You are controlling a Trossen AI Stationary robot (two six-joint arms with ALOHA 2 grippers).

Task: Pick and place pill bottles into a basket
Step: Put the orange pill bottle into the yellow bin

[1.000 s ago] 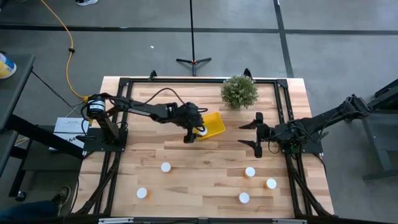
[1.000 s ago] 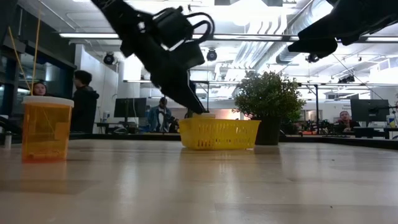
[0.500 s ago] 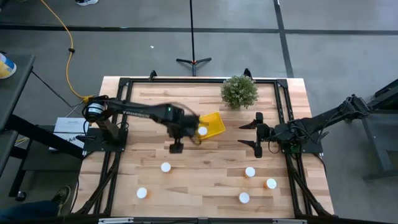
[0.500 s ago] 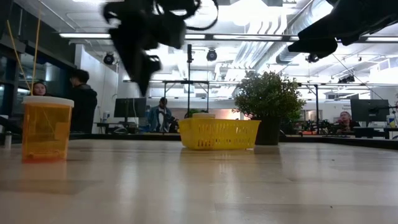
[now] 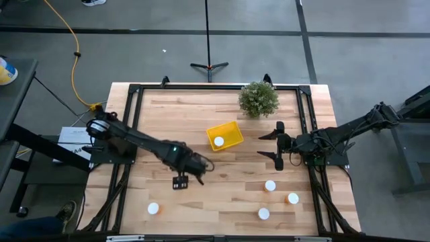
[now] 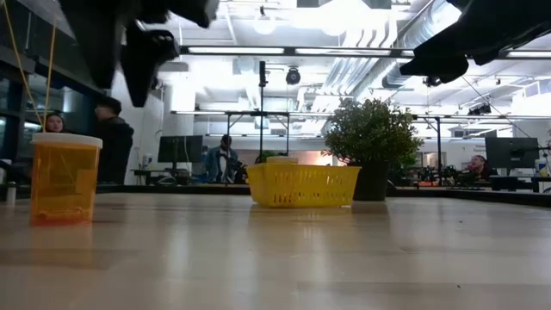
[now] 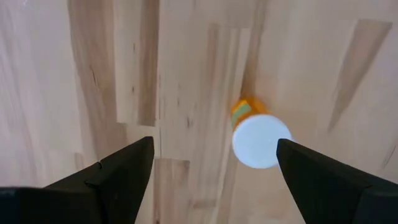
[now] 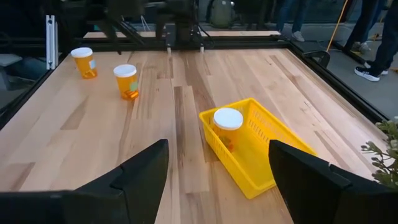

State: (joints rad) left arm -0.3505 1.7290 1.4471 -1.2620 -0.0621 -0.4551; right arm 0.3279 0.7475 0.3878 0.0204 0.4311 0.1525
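My left gripper [image 5: 180, 181] is open and hovers above an upright pill bottle [image 7: 261, 140] with a white cap and orange body. The gripper hides this bottle in the high view. It stands on the table below, nearer one fingertip [image 7: 311, 171]. The yellow basket [image 5: 226, 135] sits mid-table with one bottle [image 5: 218, 141] standing in it, which also shows in the right wrist view [image 8: 227, 122]. More bottles stand near the front edge [image 5: 153, 208] [image 5: 269, 185] [image 5: 293, 198]. My right gripper [image 5: 275, 144] is open and waits right of the basket.
A bushy potted plant [image 5: 259, 99] stands at the far edge, behind the basket. A further bottle [image 5: 263, 214] stands at the front right. One bottle [image 6: 65, 176] looms close in the low view. People stand in the room behind the table.
My left gripper has gone from the basket toward the table's near edge and a little left, and now stands over a bottle on the table. The bottle in the basket has stayed where it was. My right arm has kept still.
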